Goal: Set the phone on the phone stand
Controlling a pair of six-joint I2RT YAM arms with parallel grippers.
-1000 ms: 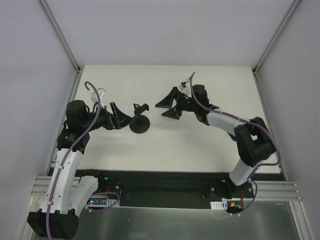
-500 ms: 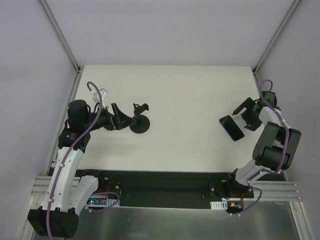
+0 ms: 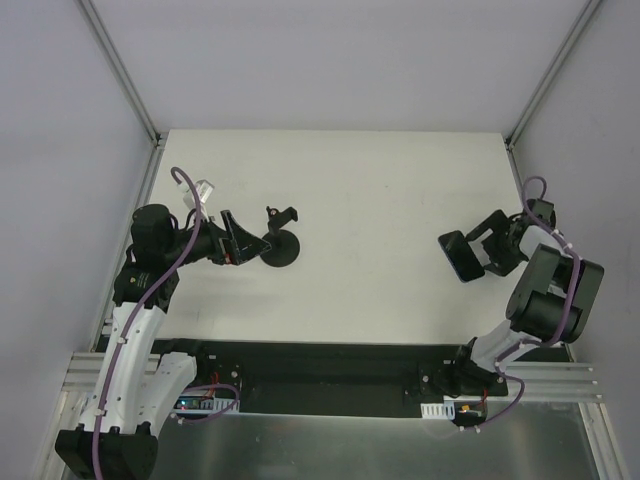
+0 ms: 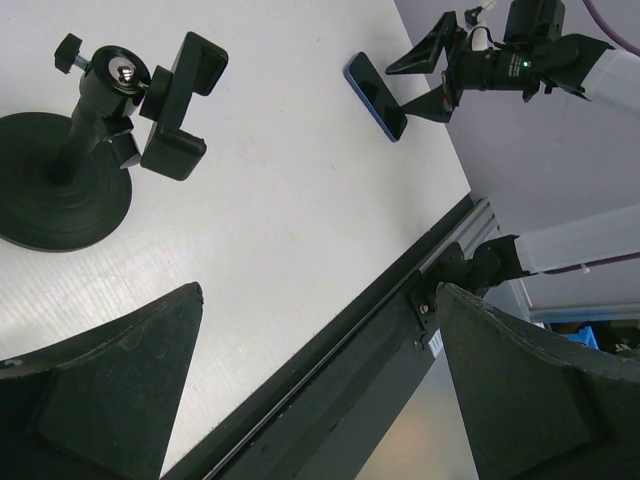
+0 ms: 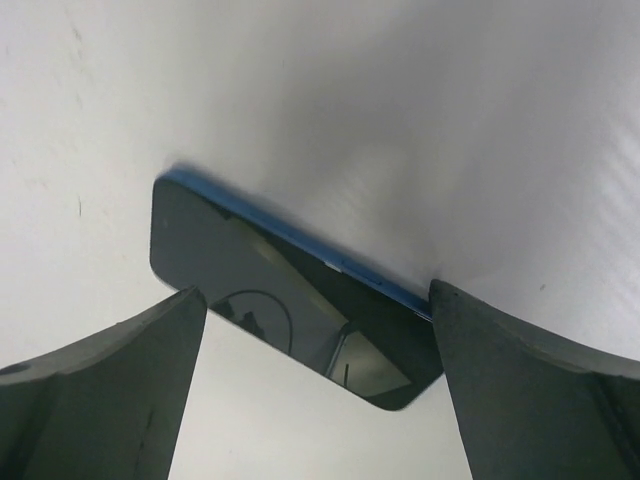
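Phone (image 3: pixel 461 256) lies on the white counter (image 3: pixel 380 190), far right side, close to the right edge. Screen up, dark and glossy, with a thin blue rim showing along one long side in the right wrist view. It sits at a slant to the counter edges.

Right end effector (image 3: pixel 480 250) is low over the phone with its jaws spread wide. The two fingers are spread along the phone's near long side, one toward each end. Right wrist view: the phone fills the gap between the fingertips, and its lower right corner comes very near the right-hand finger. Cannot tell whether they touch. No grip on it; the phone rests on the counter.

Stand (image 3: pixel 280 248) is on the left half of the counter, well apart from the phone. Round disc base flat on the surface, with a short stem rising from it. The clamp bracket on top is empty and tipped to one side, with a ball joint and a small knob beside it in the left wrist view.

Left end effector (image 3: pixel 250 240) is held well up, just beside the stand on its left and pointing toward it. Jaws wide open, nothing between them. Left wrist view: the stand is ahead of the fingers and off to one side, not touching either.
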